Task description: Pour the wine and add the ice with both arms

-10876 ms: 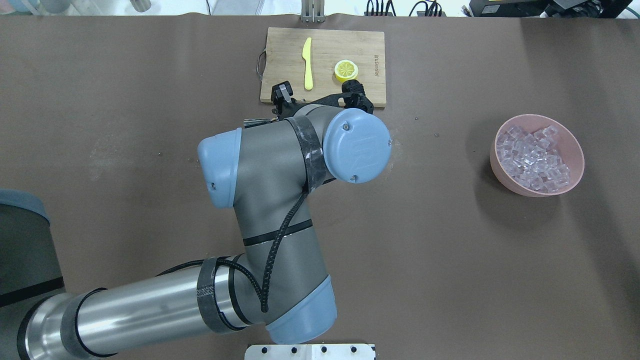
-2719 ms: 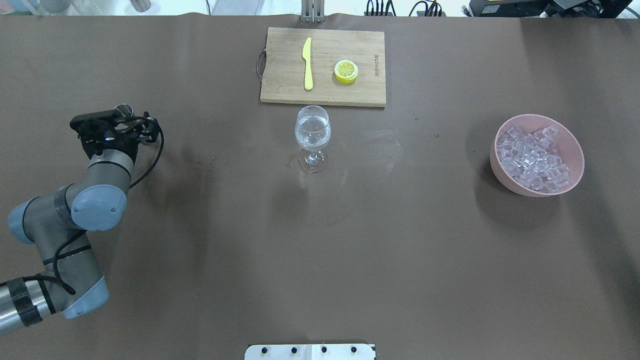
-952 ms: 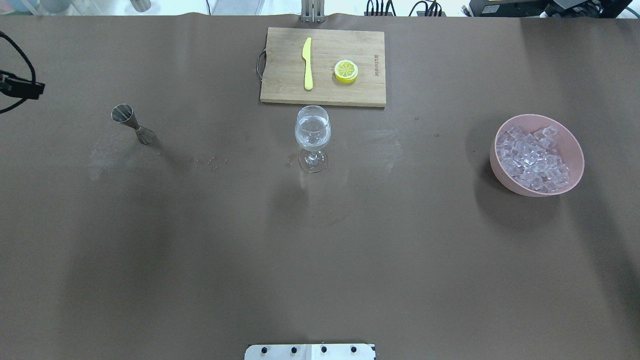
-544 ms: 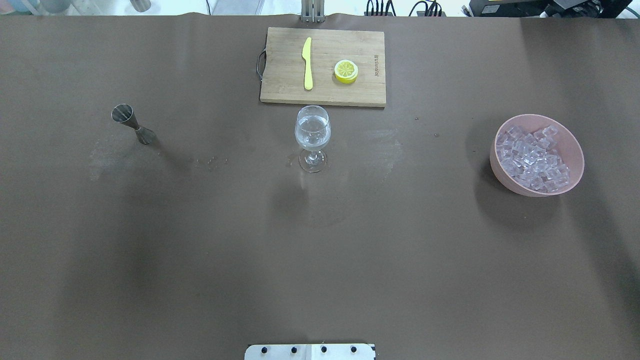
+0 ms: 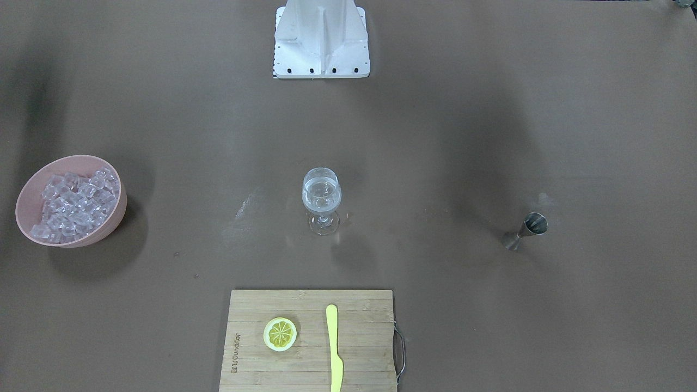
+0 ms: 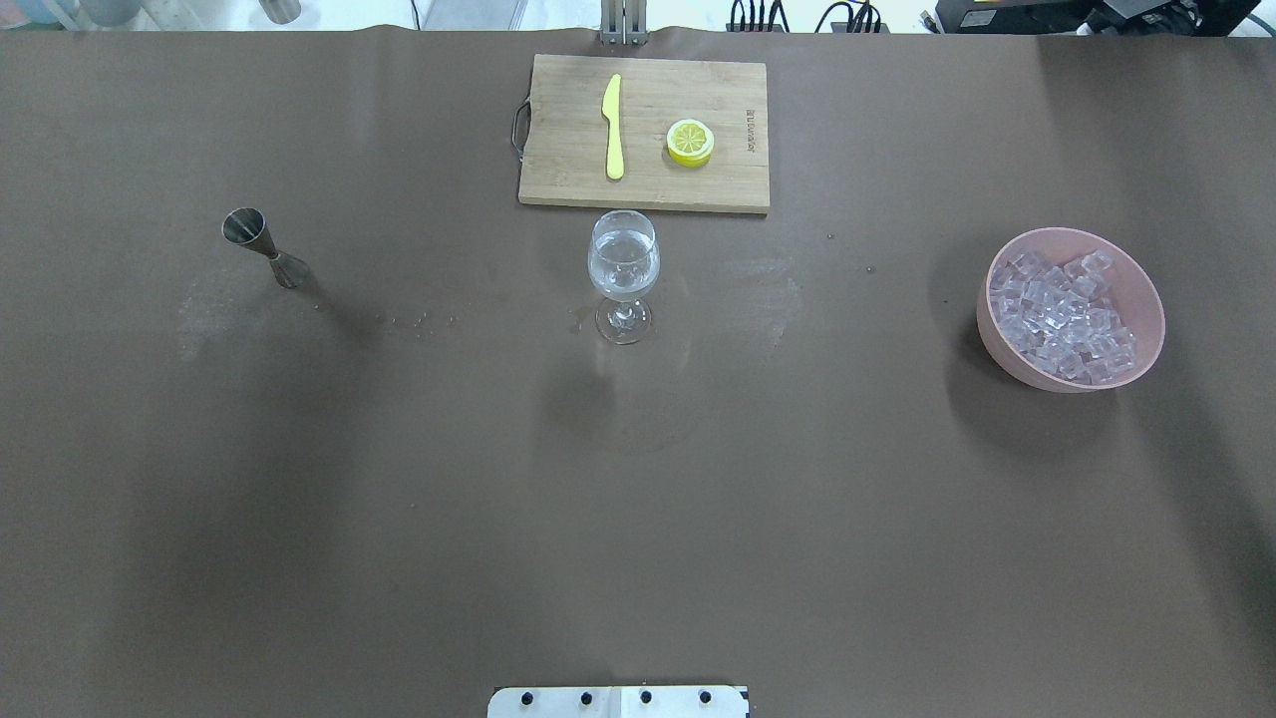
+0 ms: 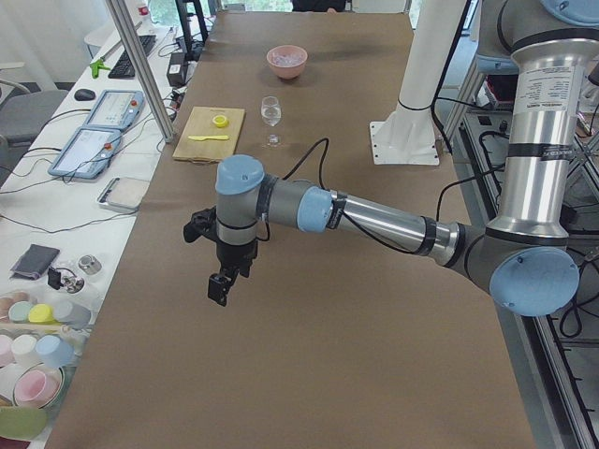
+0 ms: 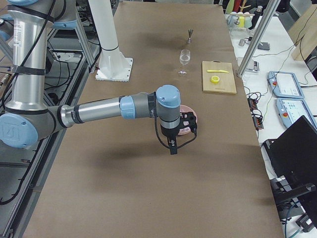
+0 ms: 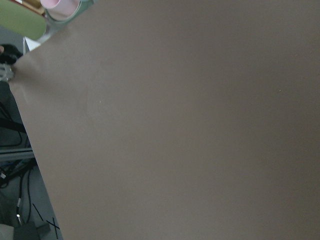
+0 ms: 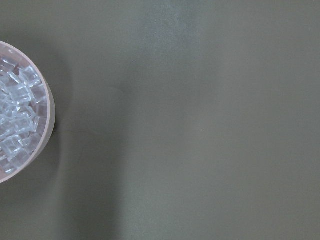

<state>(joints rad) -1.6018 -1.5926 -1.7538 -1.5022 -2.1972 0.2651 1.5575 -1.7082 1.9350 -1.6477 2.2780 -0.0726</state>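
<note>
Tools first: my left tool is hanging above the brown paper-covered worktop, far out to my left of the clear stemmed wine glass. My right tool is hanging far out to my right of that glass, pointing down. Both are showing only in the side views, so I cannot tell whether their fingers are spread or pressed together.

The wine, a little clear liquid, is sitting in the glass, so I am judging the pour done and the ice step waiting. The small clear frosty ice cubes are lying heaped in the round pink bowl, well to my right of the glass, between it and my right tool. The small steel hourglass-shaped jigger is standing upright well to my left of the glass. The bamboo cutting board, carrying the yellow plastic knife and the yellow lemon slice, is lying just beyond the glass, away from my base.

I am expecting the cubes to be light, hard and slick, likely to squirt out of a careless pinch. I am planning to take one from the top of the heap, closing across two flat opposite faces rather than a corner, with a modest squeeze. The glass is looking fragile and top-heavy on its thin stem. I am therefore meaning to release the cube low over the rim without touching it, to avoid tipping the glass or splashing the wine.
</note>
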